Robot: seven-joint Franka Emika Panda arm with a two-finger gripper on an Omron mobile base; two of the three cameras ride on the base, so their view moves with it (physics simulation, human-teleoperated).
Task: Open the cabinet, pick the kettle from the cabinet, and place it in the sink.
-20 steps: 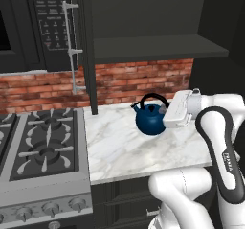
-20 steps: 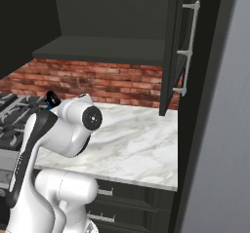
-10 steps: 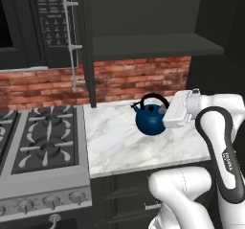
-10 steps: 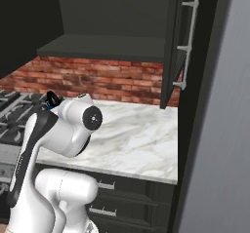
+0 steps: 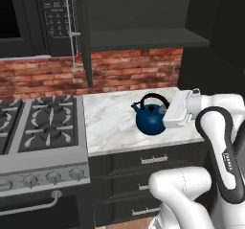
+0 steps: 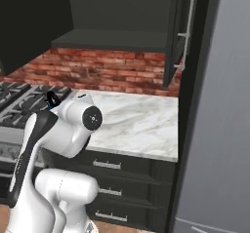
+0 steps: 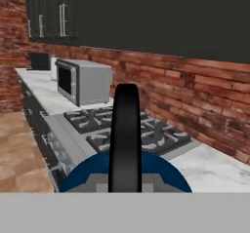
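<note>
The gripper (image 5: 165, 119) is closed on the kettle (image 5: 150, 119), apparently at the black loop handle (image 7: 126, 129); the finger tips themselves are hidden, so the exact contact is uncertain. The kettle body hangs directly ahead of the fingers, low over the marble counter (image 5: 112, 122), with the cabinet (image 5: 143, 12) open above. Step in hand: carry to the sink. The next move calls for travel toward the basin with the grip maintained.
</note>
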